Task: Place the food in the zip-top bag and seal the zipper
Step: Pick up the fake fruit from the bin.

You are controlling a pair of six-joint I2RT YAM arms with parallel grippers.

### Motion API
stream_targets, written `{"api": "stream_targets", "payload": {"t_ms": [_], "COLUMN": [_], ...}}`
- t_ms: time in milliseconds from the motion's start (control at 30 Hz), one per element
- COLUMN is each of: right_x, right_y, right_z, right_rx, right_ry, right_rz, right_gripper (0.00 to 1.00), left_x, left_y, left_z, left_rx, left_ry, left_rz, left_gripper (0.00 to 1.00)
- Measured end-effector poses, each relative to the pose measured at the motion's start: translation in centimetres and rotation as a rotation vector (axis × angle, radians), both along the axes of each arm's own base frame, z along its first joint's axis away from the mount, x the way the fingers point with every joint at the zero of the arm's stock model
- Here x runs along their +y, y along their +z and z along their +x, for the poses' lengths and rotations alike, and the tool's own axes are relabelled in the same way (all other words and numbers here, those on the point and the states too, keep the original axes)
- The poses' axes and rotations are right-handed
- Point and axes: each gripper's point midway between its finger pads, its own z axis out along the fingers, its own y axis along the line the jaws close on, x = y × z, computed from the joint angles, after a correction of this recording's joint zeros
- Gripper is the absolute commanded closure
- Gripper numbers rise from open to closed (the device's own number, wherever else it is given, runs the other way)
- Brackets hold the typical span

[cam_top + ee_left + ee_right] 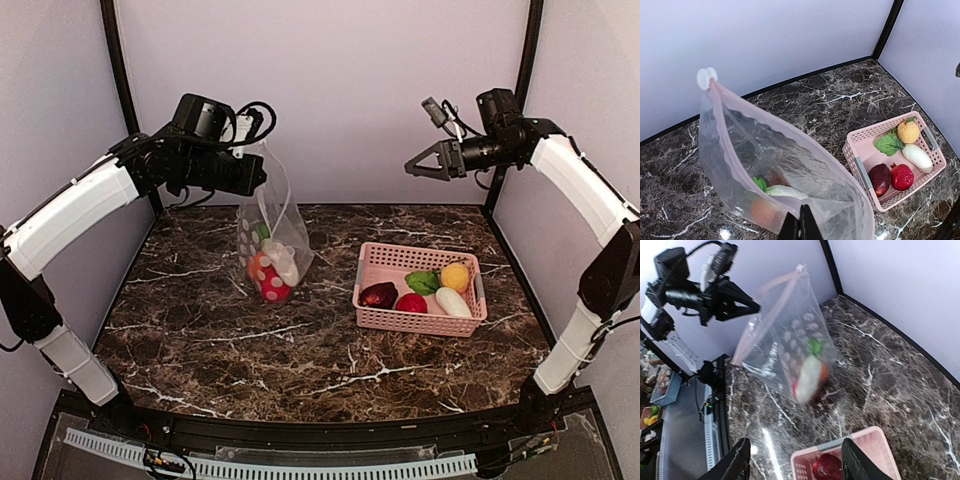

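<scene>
Four foods in pink basket near bag

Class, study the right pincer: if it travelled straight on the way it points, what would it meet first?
Probably the zip-top bag hanging from the left pincer; the right pincer, open, aims across at it, though depth is unclear.

- My counter — dark marble look with white veins, polished and glossy, throwing back light.
- The zip-top bag: thin clear plastic film, crinkled and shiny, with pale dots.
- The basket: pink slotted plastic, dull sheen.
- The food: smooth, lightly glossy toy pieces.
- My right tool — matt black fingers.
</scene>
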Motion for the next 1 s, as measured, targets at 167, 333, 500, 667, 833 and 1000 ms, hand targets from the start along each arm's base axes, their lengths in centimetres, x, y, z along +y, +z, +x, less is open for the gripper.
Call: {"api": "stream_targets", "payload": {"t_ms": [167,333,500,667,833,1000], "right_x": [-2.0,-3.0,-4.0,-4.5,-3.9,-2.7], "right_y": [-6.2,-11.9,-16.0,-18.9,-21.6,-24.3], "right_z": [0.8,0.1,-0.8,-1.5,-2.1,-2.8], "right_rx": [0.039,0.115,0.148,0.172,0.185,0.175], "right_ry": [-0.056,-0.06,-0.052,-0.031,0.012,0.061], "right_rz": [-0.126,-0.237,-0.328,-0.394,-0.465,-0.555], "right_gripper": [0.41,0.41,0.42,0.41,0.4,0.38], "left_x": [-1.2,-3.8,-6.4,-7.1,-7.8,-9.5], "left_y": [-0.4,-2.8,-7.6,-9.4,-8.9,-8.7], "left_z": [-0.8,-0.9,-0.6,-1.3,-2.3,-4.3], "left_rx": [0.038,0.128,0.272,0.357,0.382,0.414], "left_ry": [-0.075,-0.153,-0.204,-0.234,-0.279,-0.355], "left_rz": [-0.028,-0.071,-0.081,-0.094,-0.129,-0.149], "left_gripper": [0.99,0.99,0.99,0.99,0.99,0.99]}}
